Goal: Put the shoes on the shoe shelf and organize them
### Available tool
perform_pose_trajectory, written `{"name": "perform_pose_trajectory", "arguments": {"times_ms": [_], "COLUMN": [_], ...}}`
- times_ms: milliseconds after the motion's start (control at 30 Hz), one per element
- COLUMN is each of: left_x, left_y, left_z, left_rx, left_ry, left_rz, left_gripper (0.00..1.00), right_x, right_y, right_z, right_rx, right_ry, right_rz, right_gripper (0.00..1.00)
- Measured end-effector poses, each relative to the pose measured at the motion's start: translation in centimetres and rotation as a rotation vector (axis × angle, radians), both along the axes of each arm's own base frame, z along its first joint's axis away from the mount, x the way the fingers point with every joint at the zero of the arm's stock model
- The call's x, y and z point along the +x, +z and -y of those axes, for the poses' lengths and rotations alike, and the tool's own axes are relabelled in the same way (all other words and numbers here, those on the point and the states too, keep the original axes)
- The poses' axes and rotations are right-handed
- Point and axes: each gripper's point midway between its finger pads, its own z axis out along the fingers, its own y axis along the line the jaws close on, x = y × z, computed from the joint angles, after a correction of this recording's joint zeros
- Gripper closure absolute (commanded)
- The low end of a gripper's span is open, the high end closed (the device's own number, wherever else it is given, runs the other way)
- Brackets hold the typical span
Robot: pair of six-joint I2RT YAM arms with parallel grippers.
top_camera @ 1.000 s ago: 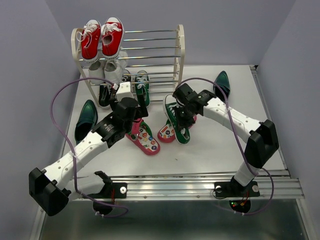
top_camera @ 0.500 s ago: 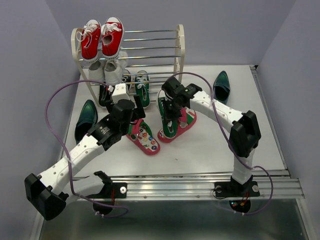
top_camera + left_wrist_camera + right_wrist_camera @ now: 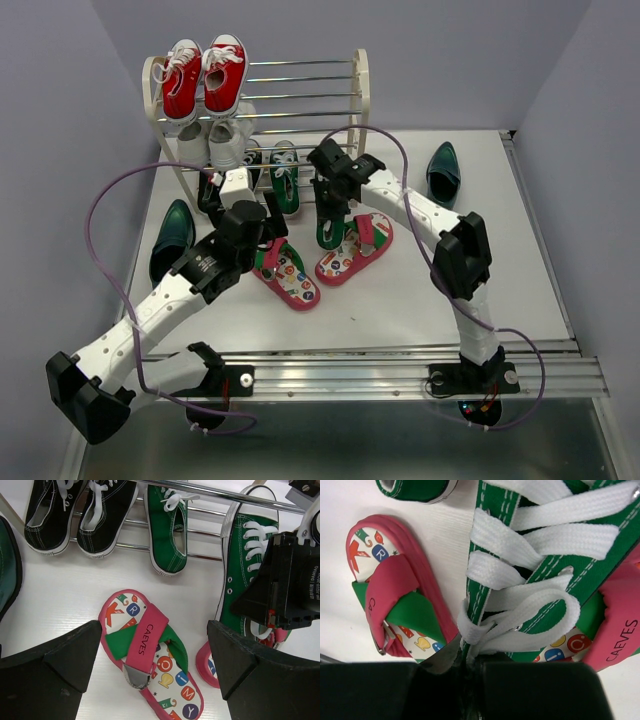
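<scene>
My right gripper [image 3: 328, 205] is shut on the collar of a green sneaker with white laces [image 3: 330, 225], holding it toe towards the shoe shelf, just in front of it; the right wrist view shows its laces [image 3: 535, 565] right at the closed jaws [image 3: 475, 665]. Its mate [image 3: 285, 175] [image 3: 167, 527] lies on the bottom rods. My left gripper [image 3: 265, 238] [image 3: 155, 665] is open and empty above a pink patterned flip-flop [image 3: 288, 275] [image 3: 150, 652]. The second flip-flop [image 3: 355, 248] lies under the held sneaker. Teal dress shoes lie at far left [image 3: 172, 238] and far right [image 3: 442, 172].
Red sneakers [image 3: 205, 78] sit on the top tier and white sneakers [image 3: 220, 135] on the middle tier. Black sneakers [image 3: 75, 512] fill the left of the bottom tier. The right halves of the top and middle tiers are bare rods [image 3: 310, 95]. Grey walls close in on both sides.
My right arm has carried the green sneaker left and back, from beside the flip-flops to the front of the shelf. My left arm shifted slightly and stays open over the flip-flop.
</scene>
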Motion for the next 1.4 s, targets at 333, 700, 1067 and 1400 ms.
{"name": "perform_pose_trajectory", "arguments": {"times_ms": [333, 700, 1067, 1400], "left_x": [-0.3, -0.3, -0.2, 0.0], "left_y": [-0.3, -0.4, -0.6, -0.6], "left_z": [-0.5, -0.5, -0.6, -0.9], "left_rx": [0.004, 0.009, 0.020, 0.026], "left_ry": [0.010, 0.011, 0.018, 0.029], "left_rz": [0.000, -0.003, -0.005, -0.004], "left_gripper": [0.01, 0.01, 0.01, 0.01], "right_x": [2.3, 2.8, 2.8, 5.5], "right_y": [0.1, 0.8, 0.7, 0.1], "right_z": [-0.3, -0.8, -0.8, -1.4], "right_rx": [-0.034, -0.023, -0.044, -0.027], "right_ry": [-0.013, 0.028, 0.111, 0.227], "right_rz": [0.071, 0.102, 0.119, 0.187], "right_gripper": [0.99, 0.99, 0.99, 0.99]}}
